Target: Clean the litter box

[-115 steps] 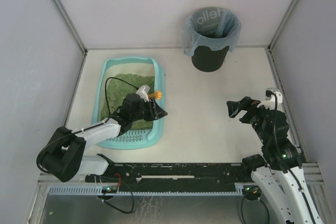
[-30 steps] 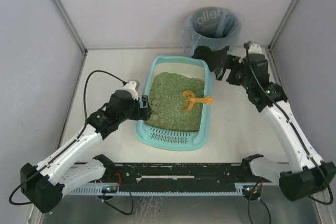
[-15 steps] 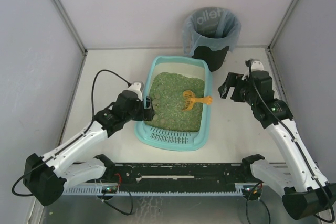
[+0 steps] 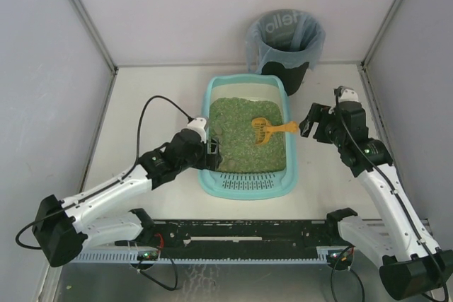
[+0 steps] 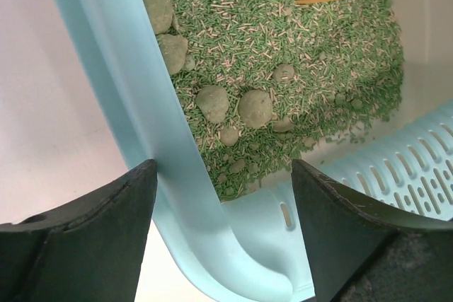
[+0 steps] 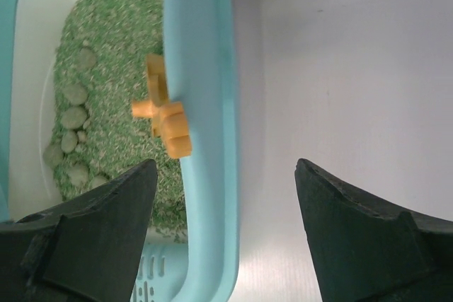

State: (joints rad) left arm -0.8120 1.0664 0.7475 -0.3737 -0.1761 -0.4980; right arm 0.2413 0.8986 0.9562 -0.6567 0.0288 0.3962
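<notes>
left gripper [image 4: 211, 153] spread wide astride the litter box [image 4: 246, 185] left rim, right gripper [image 4: 306, 124] spread wide above and just right of its right rim, neither clamping; orange scoop [image 4: 265, 131] on litter.

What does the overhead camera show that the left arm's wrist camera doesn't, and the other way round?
Only the overhead view shows the round black bin with its grey-blue bag liner, both whole arms, and the right gripper by the light-teal plastic litter box. Only the left wrist view shows the rounded green clumps in close detail, and the left gripper open astride the box's side wall. Both show that litter box, its green granular litter and the orange plastic scoop.
</notes>
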